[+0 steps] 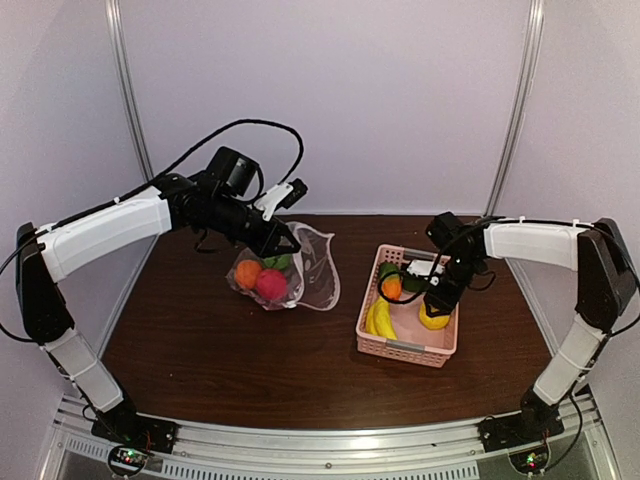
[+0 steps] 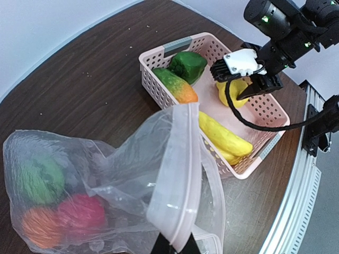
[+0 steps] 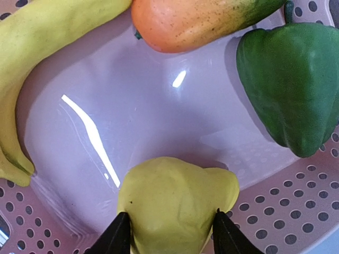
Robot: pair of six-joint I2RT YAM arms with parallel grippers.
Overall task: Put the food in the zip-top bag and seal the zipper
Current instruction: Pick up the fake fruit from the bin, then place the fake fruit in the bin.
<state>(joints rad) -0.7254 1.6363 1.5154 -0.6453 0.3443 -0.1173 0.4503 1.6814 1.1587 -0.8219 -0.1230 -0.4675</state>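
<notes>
My left gripper (image 1: 283,240) is shut on the mouth edge of the clear zip-top bag (image 1: 312,268) and holds it lifted and open. In the left wrist view the gripper (image 2: 177,246) pinches the zipper strip (image 2: 186,159); I cannot make out the slider. Inside the bag (image 2: 127,169) lie an orange (image 2: 41,225), a red apple (image 2: 82,211) and a green ball (image 2: 38,180). My right gripper (image 3: 170,213) is closing on the yellow lemon (image 3: 175,190), low in the pink basket (image 1: 408,350). A banana (image 3: 47,37), a green pepper (image 3: 288,84) and an orange-green fruit (image 3: 196,21) lie in the basket.
The basket stands at the right of the brown table (image 1: 200,350), the bag left of centre. The right arm (image 2: 280,32) reaches over the basket's far side. The table's front rail (image 1: 330,445) runs along the near edge.
</notes>
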